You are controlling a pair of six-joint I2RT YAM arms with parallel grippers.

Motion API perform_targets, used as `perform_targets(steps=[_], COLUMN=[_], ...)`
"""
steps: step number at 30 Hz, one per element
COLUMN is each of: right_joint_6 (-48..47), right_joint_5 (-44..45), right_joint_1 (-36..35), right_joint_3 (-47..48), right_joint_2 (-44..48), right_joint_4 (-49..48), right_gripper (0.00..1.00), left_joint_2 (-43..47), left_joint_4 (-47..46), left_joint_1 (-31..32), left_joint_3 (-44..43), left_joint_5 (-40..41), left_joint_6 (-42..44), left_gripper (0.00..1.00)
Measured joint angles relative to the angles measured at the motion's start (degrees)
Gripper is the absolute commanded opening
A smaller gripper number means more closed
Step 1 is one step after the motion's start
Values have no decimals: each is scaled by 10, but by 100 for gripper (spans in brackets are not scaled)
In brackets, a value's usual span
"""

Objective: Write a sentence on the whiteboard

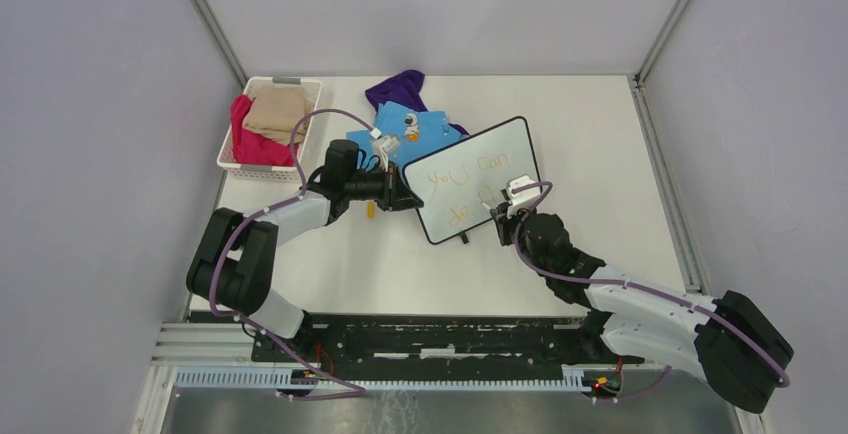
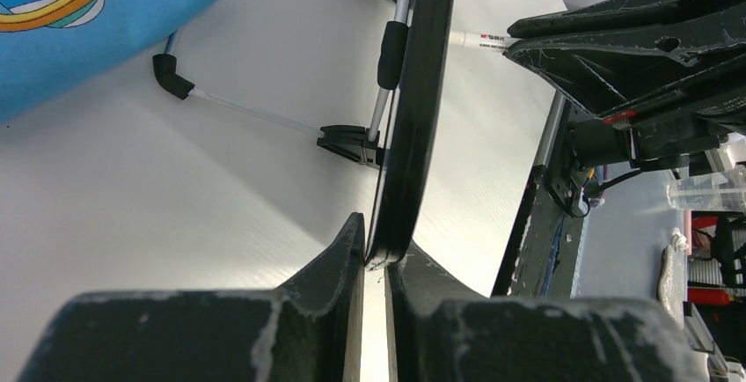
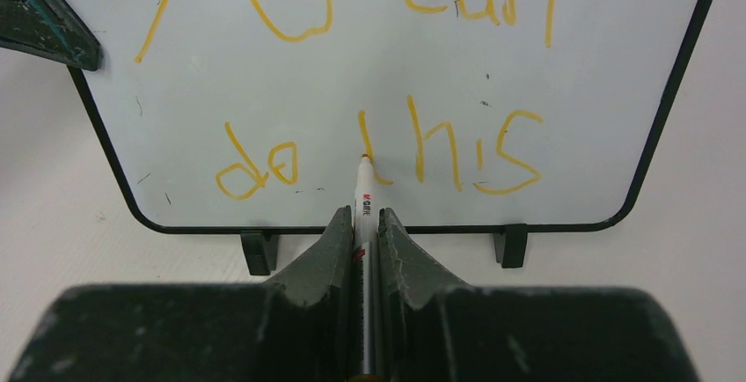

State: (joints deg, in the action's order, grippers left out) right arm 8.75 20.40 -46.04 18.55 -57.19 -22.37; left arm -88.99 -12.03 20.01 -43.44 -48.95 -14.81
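Right gripper [image 3: 361,216] is pinched on a white marker [image 3: 363,190]. Its orange tip is against the whiteboard [image 3: 264,83] at the "t" of the sentence [image 3: 415,140], "you can do this" in two lines. Left gripper [image 2: 376,257] nips the board's black frame at its left edge. That board stands propped near the middle of the tabletop [image 1: 600,154], just in front of a blue cloth [image 1: 395,114]. It looks light and stiff, with a slick face and small feet likely to skid under pen pressure, so the frame edge seems the best place to hold it.
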Motion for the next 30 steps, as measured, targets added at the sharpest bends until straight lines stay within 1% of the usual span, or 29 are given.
perform_targets(steps=[14,23,30], right_joint_6=[6,7,29], right_joint_5=[28,44,77], right_joint_1=[15,21,47], right_joint_3=[0,0,-2], right_joint_2=[11,86,113], right_joint_4=[9,16,14], right_gripper=[0,0,0], left_joint_2=[0,0,0], left_joint_4=[1,2,2], left_joint_1=[0,0,0], left_joint_3=[-1,-1,-1], left_joint_5=[3,3,3], left_joint_6=[0,0,0], left_gripper=[2,2,2])
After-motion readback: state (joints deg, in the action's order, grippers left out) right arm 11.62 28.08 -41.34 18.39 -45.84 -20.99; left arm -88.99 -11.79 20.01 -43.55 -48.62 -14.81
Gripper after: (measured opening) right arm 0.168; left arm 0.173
